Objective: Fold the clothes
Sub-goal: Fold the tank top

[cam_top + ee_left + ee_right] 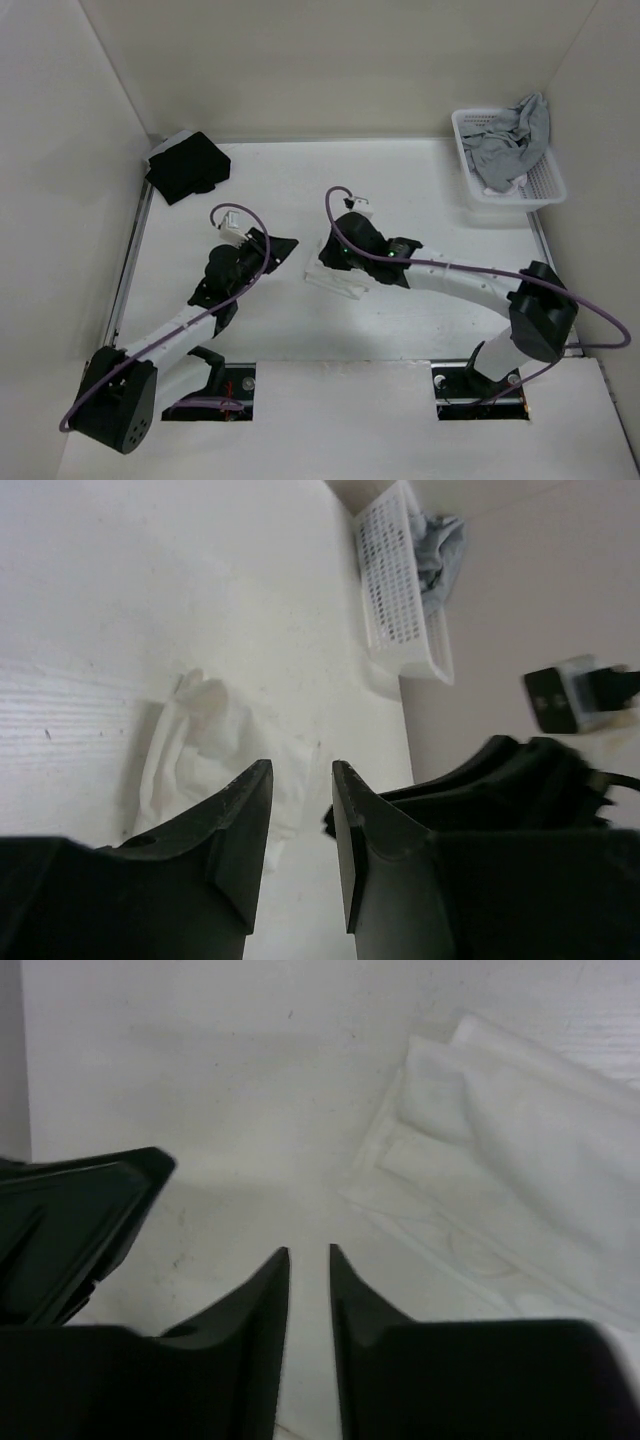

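Two arms sat at the near edge. The left arm [170,335] angled in toward centre and the right arm [460,280] bent in from the right.

Left jaws: spread, clear gap, nothing between them, tips off the cloth as far as the left wrist view showed.

Right jaws: slightly apart, narrow gap, nothing pinched. Only bare surface [250,1090] lay under the tips.

White top [332,278] lay mid-surface as a small bunched, roughly folded bundle. It sat between the two wrists and was partly hidden under the right wrist in the top view. From the left wrist it lay just beyond the tips [215,750]. From the right wrist it lay off to the right of the tips [520,1160], with layered folds and one edge seam visible. Couldn't tell where the straps were.

Further back, a black garment [185,165] sat in a heap at the far-left corner. A white mesh basket [547,186] stood at the far right, well apart from the top. A grey garment [510,135] was piled in it and hung over the rim.
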